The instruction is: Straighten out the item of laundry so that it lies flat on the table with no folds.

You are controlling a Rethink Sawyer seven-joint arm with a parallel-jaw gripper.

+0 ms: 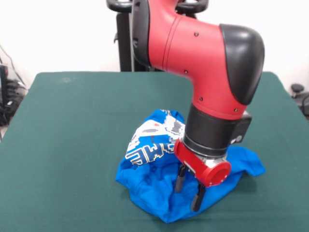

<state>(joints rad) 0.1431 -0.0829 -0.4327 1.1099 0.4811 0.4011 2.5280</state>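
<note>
Green felt surface: the table [72, 125] carries one garment and no bins, trays or other containers.
Item of laundry: the blue T-shirt [154, 186] lies crumpled in a heap on the near-centre part of the table, a little toward the right of the front view.
Folds: several; one part stands raised at the back of the heap, another spreads low toward the right.
Print: white pixel lettering and a grey-white graphic show on the raised part, bent out of shape by the creases.
Arm: the red and black arm [207, 53] reaches down over the shirt.
Gripper [189, 188]: two dark fingers [198, 198] point down, set apart, tips at the cloth.
Hold: apparently none; whether any fabric is pinched cannot be told from this angle.
</note>
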